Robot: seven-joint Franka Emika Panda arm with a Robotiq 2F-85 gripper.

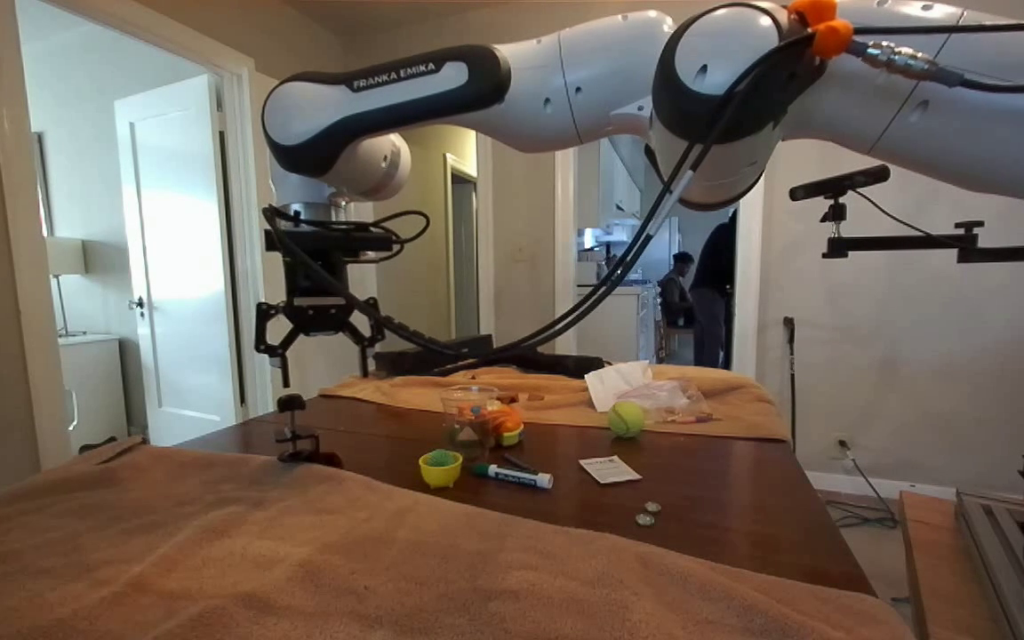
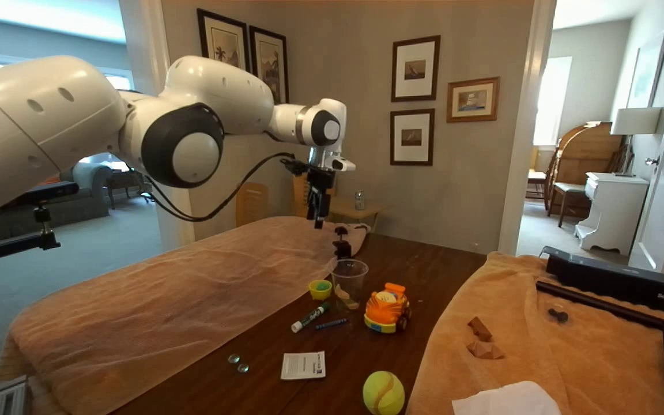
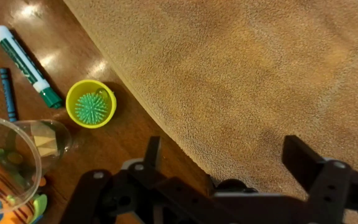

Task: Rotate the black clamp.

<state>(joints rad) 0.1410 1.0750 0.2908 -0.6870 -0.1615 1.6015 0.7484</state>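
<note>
The black clamp stands upright on the brown table at the towel's edge, with a round knob on top. In an exterior view it stands behind the clear cup. In the wrist view only a rounded top part of the clamp shows, low between the fingers; the gripper body hides the rest. My gripper points down with its fingers wide apart and nothing between the tips. It is just above the clamp's height, with the clamp below its left finger. The gripper also shows in an exterior view and in the wrist view.
A clear plastic cup, a yellow cup with a green spiky ball, an orange toy car, a green marker and a tennis ball are on the table. A tan towel covers one side.
</note>
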